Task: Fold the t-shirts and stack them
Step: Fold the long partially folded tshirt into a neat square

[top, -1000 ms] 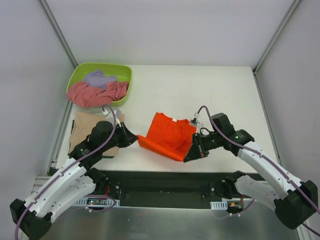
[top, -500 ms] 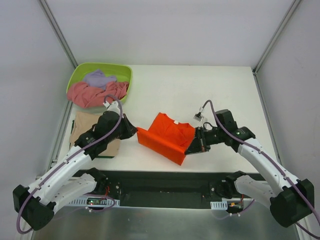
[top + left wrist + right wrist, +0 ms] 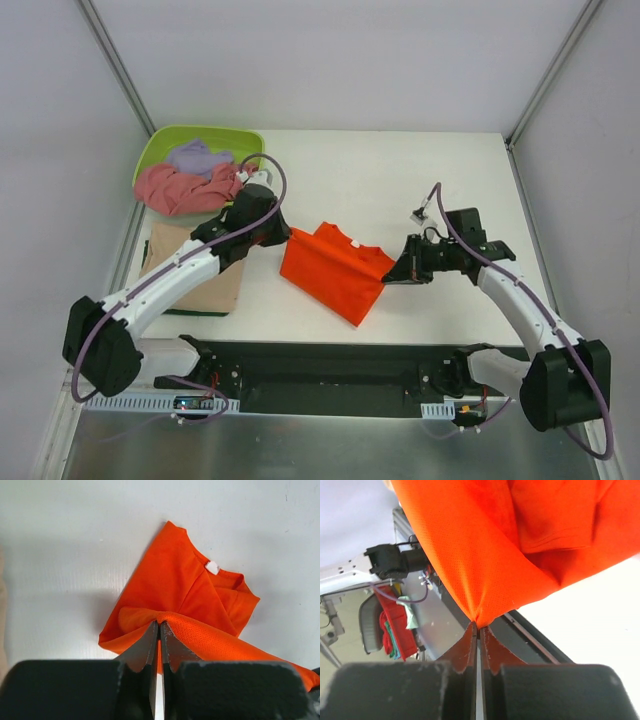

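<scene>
The orange t-shirt [image 3: 335, 270] sat mid-frame on the bench [image 3: 400, 180], partly folded. The left tool [image 3: 283, 236] was clamped on its left edge and the right tool [image 3: 392, 277] was pinched shut on its right edge, each raising a peak of cloth. At centre left, under the left arm, the tan t-shirt [image 3: 222, 287] lay flat, apparently already folded. The pink t-shirt [image 3: 175, 188] and lavender t-shirt [image 3: 197, 156] lay crumpled in the green tub [image 3: 170, 138] at upper left. By that reckoning, one shirt was done, one was mid-fold and two were waiting. Nothing was stacked on the tan one yet.
</scene>
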Robot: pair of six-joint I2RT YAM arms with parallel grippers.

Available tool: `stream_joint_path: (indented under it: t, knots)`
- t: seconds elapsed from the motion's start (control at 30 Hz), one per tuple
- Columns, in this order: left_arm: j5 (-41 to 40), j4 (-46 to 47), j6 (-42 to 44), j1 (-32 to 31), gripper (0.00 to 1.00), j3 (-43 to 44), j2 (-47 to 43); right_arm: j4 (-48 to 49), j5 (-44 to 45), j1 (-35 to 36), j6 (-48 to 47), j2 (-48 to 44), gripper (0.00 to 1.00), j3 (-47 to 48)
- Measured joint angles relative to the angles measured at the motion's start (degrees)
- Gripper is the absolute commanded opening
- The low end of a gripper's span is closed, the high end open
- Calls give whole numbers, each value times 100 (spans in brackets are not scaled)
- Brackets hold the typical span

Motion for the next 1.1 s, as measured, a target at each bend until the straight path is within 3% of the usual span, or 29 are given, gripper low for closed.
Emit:
stream_joint_path:
  t: [0.47,0.83,0.87,0.9,1.0,1.07,1.1]
  knots:
    - [-170,109,400,13,0,1812,2498,850,1126,-431,149,946,1,31]
    - [256,146,566,232,1,2494,3880,1460,1547,-570,404,1989,5,101]
    - [295,146,573,243,9,2529,3932,1488,1587,-579,415,2037,7,127]
    - [356,146,595,258,26,2577,4004,1512,1615,-588,433,2072,14,146]
    - [439,153,726,293,58,2675,4140,1521,1698,-612,439,2127,33,173]
    - [487,155,785,321,79,2688,4168,1506,1764,-629,450,2131,61,173]
    - [514,151,807,341,99,2688,4170,1495,1790,-645,452,2131,96,177]
